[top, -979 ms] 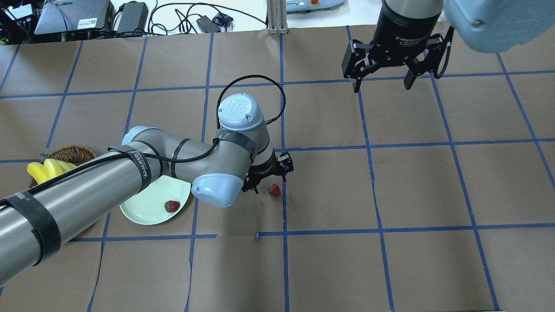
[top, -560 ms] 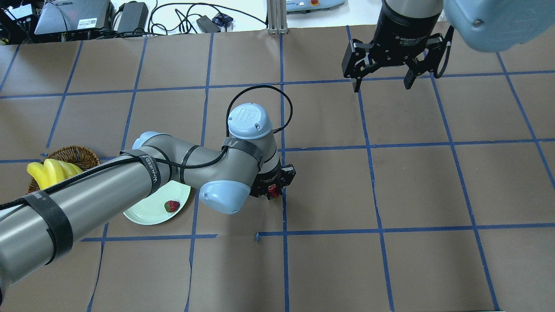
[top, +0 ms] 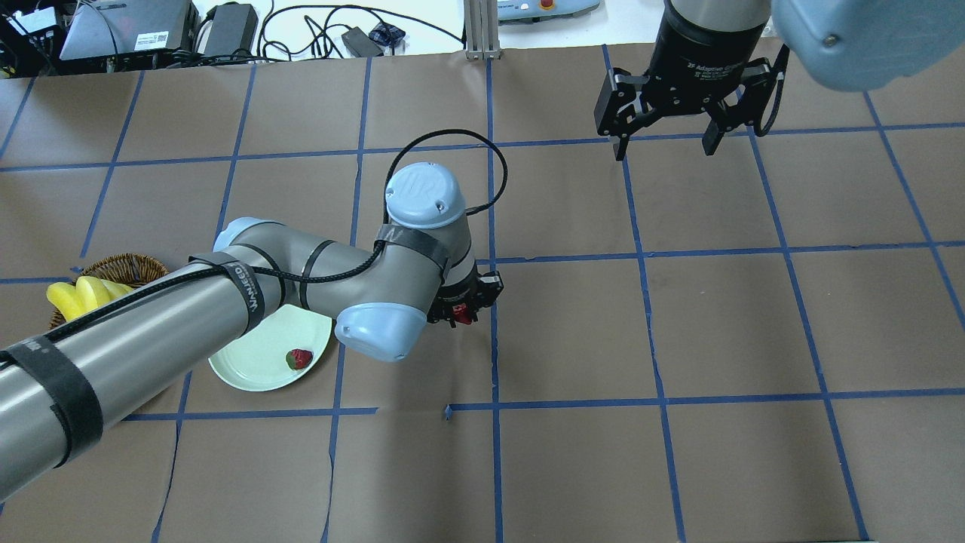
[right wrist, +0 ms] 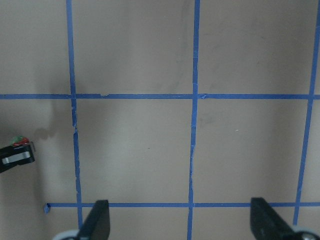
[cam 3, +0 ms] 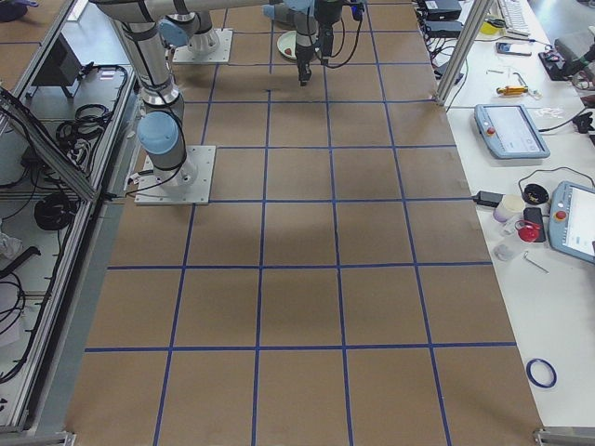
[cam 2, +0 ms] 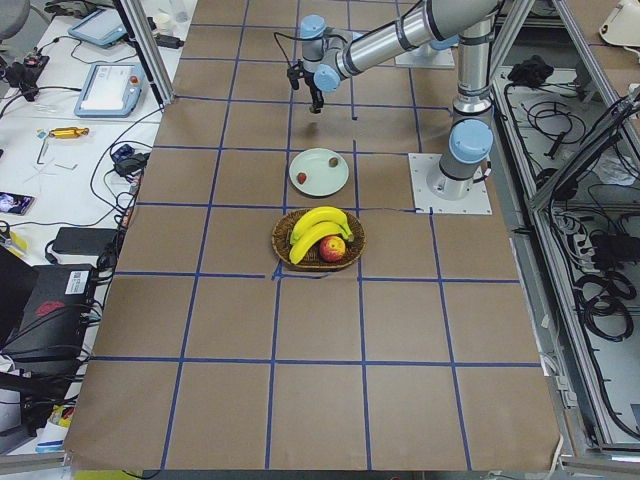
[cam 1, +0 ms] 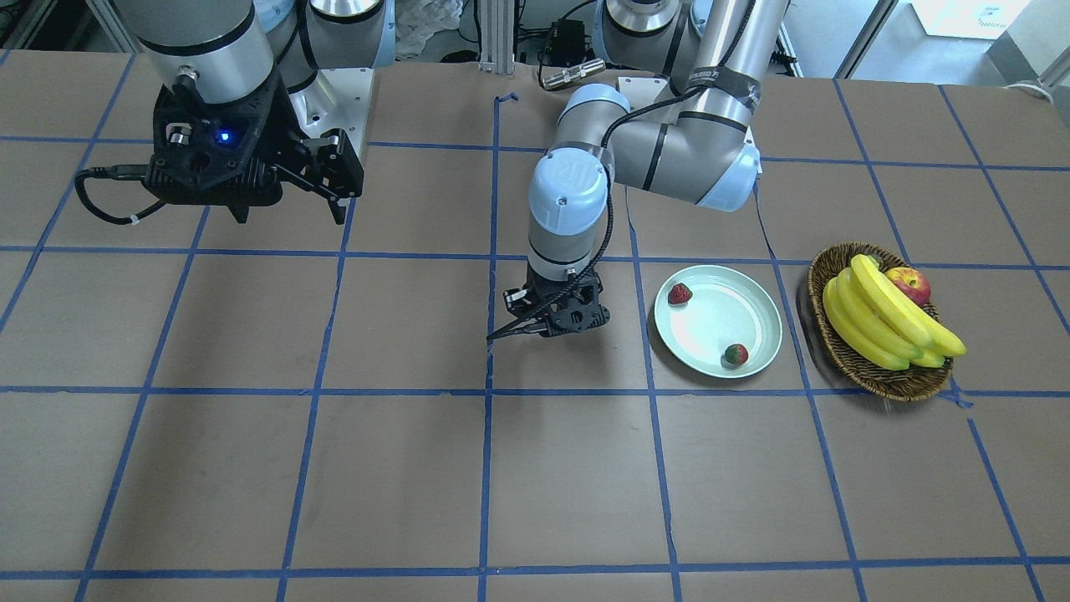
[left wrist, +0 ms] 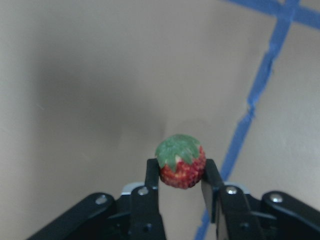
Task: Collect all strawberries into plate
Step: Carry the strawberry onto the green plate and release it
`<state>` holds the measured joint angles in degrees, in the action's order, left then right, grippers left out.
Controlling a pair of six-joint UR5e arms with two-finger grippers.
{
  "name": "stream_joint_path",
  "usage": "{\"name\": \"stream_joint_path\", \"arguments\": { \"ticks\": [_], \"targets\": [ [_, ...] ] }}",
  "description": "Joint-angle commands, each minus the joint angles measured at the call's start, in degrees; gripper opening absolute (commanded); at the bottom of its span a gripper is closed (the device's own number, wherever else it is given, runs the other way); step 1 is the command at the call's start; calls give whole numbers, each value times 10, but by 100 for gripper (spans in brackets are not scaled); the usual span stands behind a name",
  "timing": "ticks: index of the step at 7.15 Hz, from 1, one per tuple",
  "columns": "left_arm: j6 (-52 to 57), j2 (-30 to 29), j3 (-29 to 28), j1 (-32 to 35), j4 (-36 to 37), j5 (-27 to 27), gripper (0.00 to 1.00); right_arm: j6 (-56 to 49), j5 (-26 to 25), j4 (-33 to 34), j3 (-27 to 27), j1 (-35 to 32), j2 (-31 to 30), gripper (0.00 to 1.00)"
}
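My left gripper (left wrist: 180, 172) is shut on a strawberry (left wrist: 180, 167), red with a green cap, and holds it a little above the brown paper. In the overhead view this strawberry (top: 463, 317) shows under the left gripper (top: 461, 313), right of the plate (top: 252, 366). The mint-white plate (cam 1: 719, 322) holds two strawberries, one at its rim (cam 1: 680, 293) and one nearer the front (cam 1: 736, 354). The overhead view shows only one of them (top: 299, 358); my left arm hides the other. My right gripper (top: 663, 147) is open and empty, high over the far right of the table.
A brown wicker basket (cam 1: 886, 372) with bananas (cam 1: 878, 313) and a red-yellow apple (cam 1: 909, 283) stands beside the plate, on its side away from the gripper. Blue tape lines grid the brown paper. Cables and devices lie beyond the table's far edge (top: 226, 30).
My left gripper moved over the strawberry lying on the paper, shut on it, and has lifted it and shifted slightly toward the plate. The right arm has not moved.
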<state>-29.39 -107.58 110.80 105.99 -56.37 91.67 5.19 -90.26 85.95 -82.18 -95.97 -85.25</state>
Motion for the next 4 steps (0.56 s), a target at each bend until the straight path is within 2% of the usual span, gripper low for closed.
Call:
{"name": "stream_joint_path", "arguments": {
  "ticks": [1,3,4],
  "targets": [
    [131,40,1,-103,-94,64,0,0,0,0,0,0,0,100],
    [264,59,35,-204,-112,69,0,0,0,0,0,0,0,100],
    [281,58,49,-221,-108,68,38,0,0,0,0,0,0,100]
  ]
}}
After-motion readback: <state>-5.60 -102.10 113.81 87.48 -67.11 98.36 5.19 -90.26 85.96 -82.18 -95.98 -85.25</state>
